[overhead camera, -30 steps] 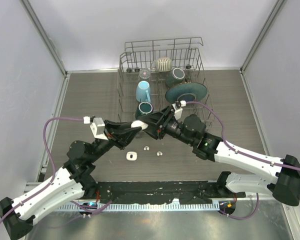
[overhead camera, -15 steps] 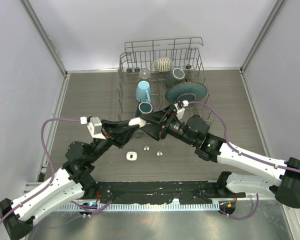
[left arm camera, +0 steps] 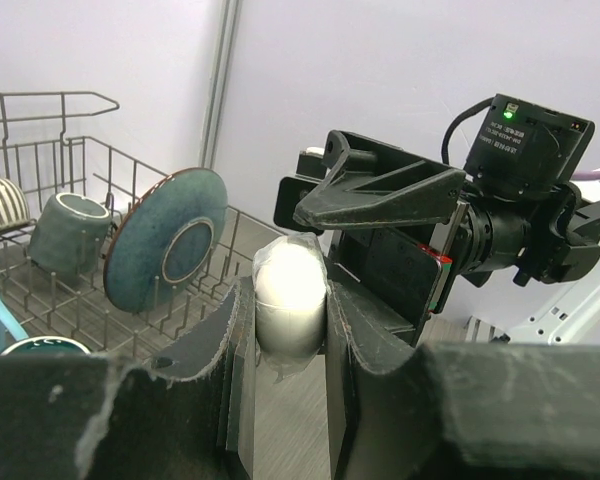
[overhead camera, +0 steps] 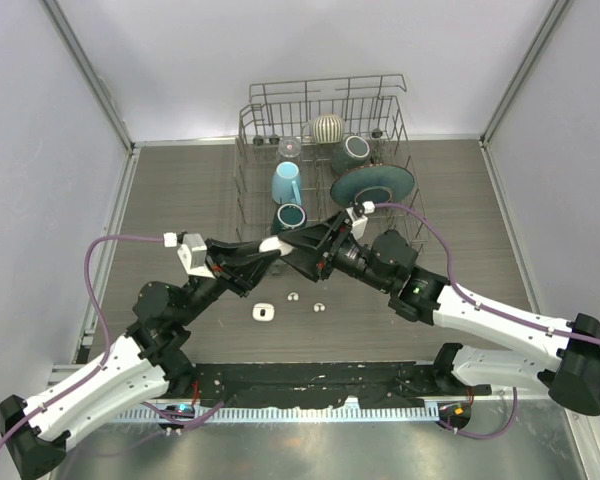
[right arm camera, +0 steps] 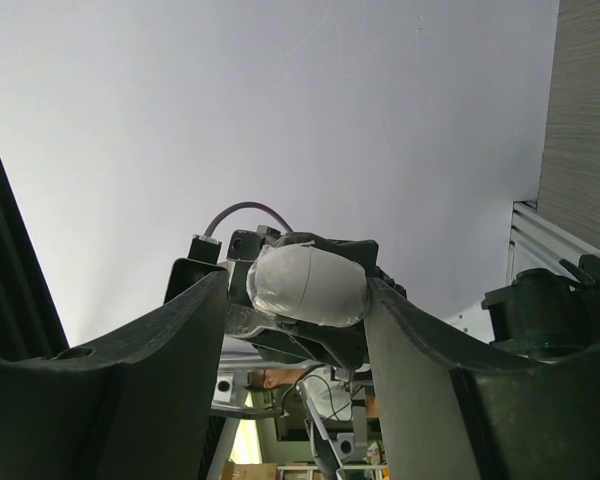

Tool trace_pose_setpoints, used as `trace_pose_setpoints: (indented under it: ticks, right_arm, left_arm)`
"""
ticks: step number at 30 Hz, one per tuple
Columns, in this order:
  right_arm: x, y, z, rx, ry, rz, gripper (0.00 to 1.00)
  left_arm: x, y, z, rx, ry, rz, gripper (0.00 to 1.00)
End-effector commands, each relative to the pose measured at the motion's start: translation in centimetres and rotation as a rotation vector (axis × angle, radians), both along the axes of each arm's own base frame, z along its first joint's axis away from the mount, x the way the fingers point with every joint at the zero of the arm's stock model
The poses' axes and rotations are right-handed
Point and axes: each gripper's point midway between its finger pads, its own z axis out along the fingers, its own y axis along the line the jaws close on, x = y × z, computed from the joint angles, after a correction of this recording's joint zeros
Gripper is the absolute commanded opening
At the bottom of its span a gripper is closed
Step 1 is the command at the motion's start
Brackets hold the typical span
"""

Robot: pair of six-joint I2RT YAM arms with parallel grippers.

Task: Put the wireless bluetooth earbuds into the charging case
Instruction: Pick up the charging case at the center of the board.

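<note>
My left gripper (overhead camera: 276, 247) is shut on the white egg-shaped charging case (overhead camera: 272, 245) and holds it in the air above the table; in the left wrist view the case (left arm camera: 290, 290) sits pinched between my fingers (left arm camera: 220, 340). My right gripper (overhead camera: 293, 250) is open and faces the left one, its jaws straddling the case's end. In the right wrist view the case (right arm camera: 310, 285) touches the right finger, with a small gap to the left finger. Two tiny white earbuds (overhead camera: 293, 296) (overhead camera: 319, 307) lie on the table below, beside a small white rounded piece (overhead camera: 263, 313).
A wire dish rack (overhead camera: 400, 150) stands at the back behind the grippers. It holds a blue mug (overhead camera: 285, 183), a teal plate (overhead camera: 372, 185), dark mugs (overhead camera: 355, 152), a glass and a striped bowl (overhead camera: 328, 127). Grey walls close in both sides.
My left gripper has barely moved and still holds the case. My right gripper has barely moved, and its jaws still straddle the case.
</note>
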Motion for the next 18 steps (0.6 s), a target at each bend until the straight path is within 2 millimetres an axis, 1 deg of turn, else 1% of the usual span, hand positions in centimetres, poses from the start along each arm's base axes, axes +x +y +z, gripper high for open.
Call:
trace_pose_setpoints:
  ticks: [1, 4, 5, 7, 8, 10, 11, 13, 14, 15, 18]
  right_arm:
    - [-0.21, 0.10, 2.08, 0.066, -0.036, 0.017, 0.60]
    - [-0.17, 0.16, 2.01, 0.065, -0.034, 0.017, 0.53]
    - [-0.19, 0.13, 1.91, 0.063, -0.034, 0.017, 0.48]
    - [-0.27, -0.03, 2.11, 0.068, -0.037, 0.016, 0.43]
    - [-0.19, -0.07, 2.15, 0.069, -0.039, 0.013, 0.32]
    - [-0.24, -0.14, 2.09, 0.069, -0.045, 0.012, 0.22]
    - [-0.20, -0.22, 2.41, 0.081, -0.057, 0.007, 0.12]
    - [-0.15, -0.44, 2.28, 0.088, -0.064, -0.001, 0.02]
    - [-0.14, -0.56, 2.56, 0.101, -0.072, -0.005, 0.01]
    - [-0.10, -0.59, 2.46, 0.104, -0.071, -0.008, 0.01]
    - [-0.03, -0.81, 2.57, 0.110, -0.073, -0.012, 0.01]
  left_arm:
    - [-0.52, -0.05, 1.45, -0.028, -0.041, -0.021, 0.01]
    - [-0.53, -0.02, 1.56, -0.031, -0.042, -0.022, 0.00]
    - [-0.50, -0.05, 1.52, -0.029, -0.041, -0.022, 0.00]
    - [-0.62, -0.05, 1.56, -0.029, -0.044, -0.026, 0.00]
    - [-0.68, -0.05, 1.50, -0.029, -0.041, -0.028, 0.00]
    - [-0.69, -0.09, 1.44, -0.029, -0.030, -0.032, 0.00]
    - [-0.76, -0.08, 1.52, -0.033, -0.027, -0.036, 0.00]
    - [-0.67, -0.11, 1.32, -0.042, -0.006, -0.037, 0.15]
    - [-0.70, -0.06, 1.45, -0.053, 0.001, -0.039, 0.23]
    - [-0.68, -0.07, 1.31, -0.055, 0.006, -0.039, 0.36]
    - [-0.82, 0.06, 1.26, -0.068, 0.006, -0.042, 0.52]
